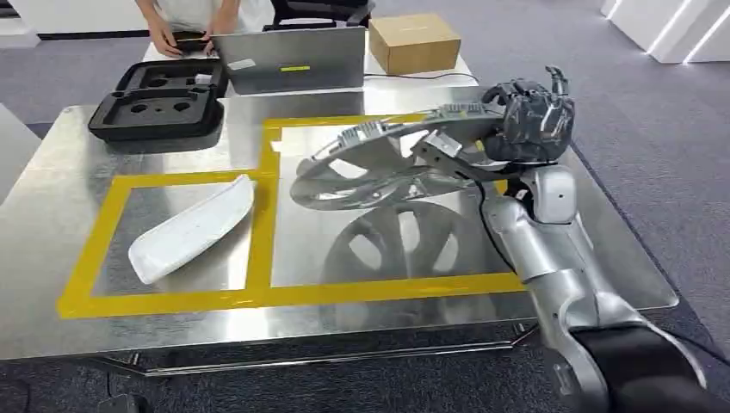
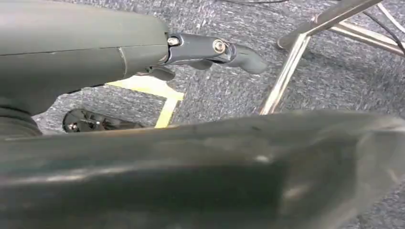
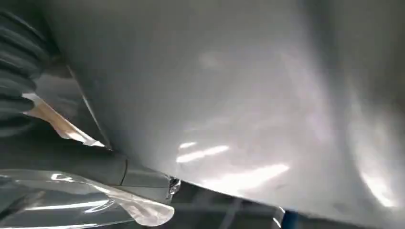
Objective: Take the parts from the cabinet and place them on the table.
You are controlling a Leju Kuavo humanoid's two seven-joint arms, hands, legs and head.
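Right hand (image 1: 532,120) grips the silver wheel cover (image 1: 387,163) above the table (image 1: 52,215).

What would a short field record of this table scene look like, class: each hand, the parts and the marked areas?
right hand: grips the silver wheel cover by its rim, tilted above the right taped box
left hand: hangs by the floor, holding nothing
white part: lies flat in the left taped box
yellow tape: two boxes on the metal table

silver hubcap (image 1: 379,163) in dark grey right hand (image 1: 529,120); white panel (image 1: 191,228) to its left inside yellow tape (image 1: 267,297)
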